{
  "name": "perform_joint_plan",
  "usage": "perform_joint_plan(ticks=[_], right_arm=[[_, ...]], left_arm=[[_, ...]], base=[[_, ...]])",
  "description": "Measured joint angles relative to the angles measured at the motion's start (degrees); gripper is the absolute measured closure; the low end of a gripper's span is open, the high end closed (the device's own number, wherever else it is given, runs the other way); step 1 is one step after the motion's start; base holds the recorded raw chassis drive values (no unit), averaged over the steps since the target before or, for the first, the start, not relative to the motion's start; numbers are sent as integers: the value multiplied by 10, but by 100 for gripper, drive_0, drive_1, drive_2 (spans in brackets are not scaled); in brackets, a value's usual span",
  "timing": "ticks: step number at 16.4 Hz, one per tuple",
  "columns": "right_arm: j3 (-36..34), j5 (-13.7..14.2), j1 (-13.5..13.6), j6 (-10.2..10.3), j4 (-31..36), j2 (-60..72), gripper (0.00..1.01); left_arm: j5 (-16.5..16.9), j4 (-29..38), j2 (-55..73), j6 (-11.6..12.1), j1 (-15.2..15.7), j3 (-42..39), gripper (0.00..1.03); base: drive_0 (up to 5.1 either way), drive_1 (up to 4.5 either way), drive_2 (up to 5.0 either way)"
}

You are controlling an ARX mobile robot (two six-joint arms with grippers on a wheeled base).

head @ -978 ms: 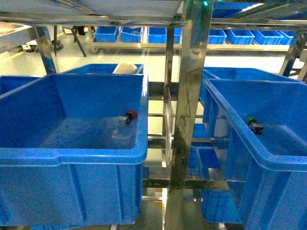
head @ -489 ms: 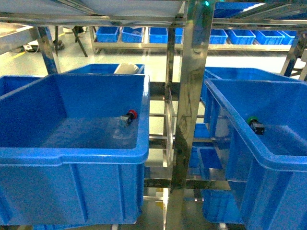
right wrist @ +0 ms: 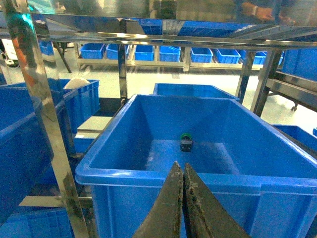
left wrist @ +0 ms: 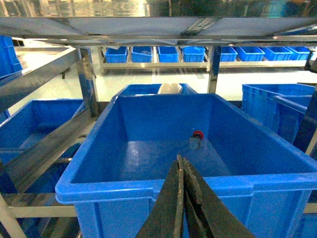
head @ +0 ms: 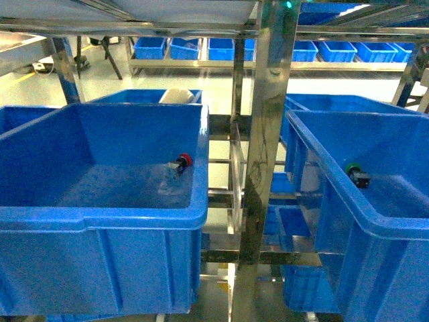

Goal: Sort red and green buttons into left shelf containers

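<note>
The red button (head: 181,161) lies on its side on the floor of a large deep blue container (head: 100,218), close to that container's right wall; the left wrist view shows the red button (left wrist: 196,138) deep in the same container (left wrist: 148,184). The green button (head: 356,174) rests in a second large blue container (head: 348,201) at the right, and the right wrist view shows the green button (right wrist: 186,142) there too. My left gripper (left wrist: 181,161) is shut and empty in front of the near rim. My right gripper (right wrist: 181,167) is likewise shut, empty, before its container (right wrist: 148,179).
A shiny steel shelf post (head: 265,161) stands between the two containers. A steel shelf board (head: 134,17) runs overhead. Smaller blue bins (head: 221,48) line a distant rack. Another tub holding a white object (head: 175,96) sits behind the left container.
The head view has drifted by a few pixels. Both buttons lie where they were.
</note>
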Motion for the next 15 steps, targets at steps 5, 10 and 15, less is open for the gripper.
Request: perform_joint_plan(ticks=[5,10,15], right_arm=[[0,0,0,0,0,0,51],[0,0,0,0,0,0,18],[0,0,0,1,0,0,3]], left_arm=[[0,0,0,-1,0,0,58],[0,0,0,-1,0,0,25],[0,0,0,0,0,0,5]], base=[[0,0,0],[0,0,0],[0,0,0]])
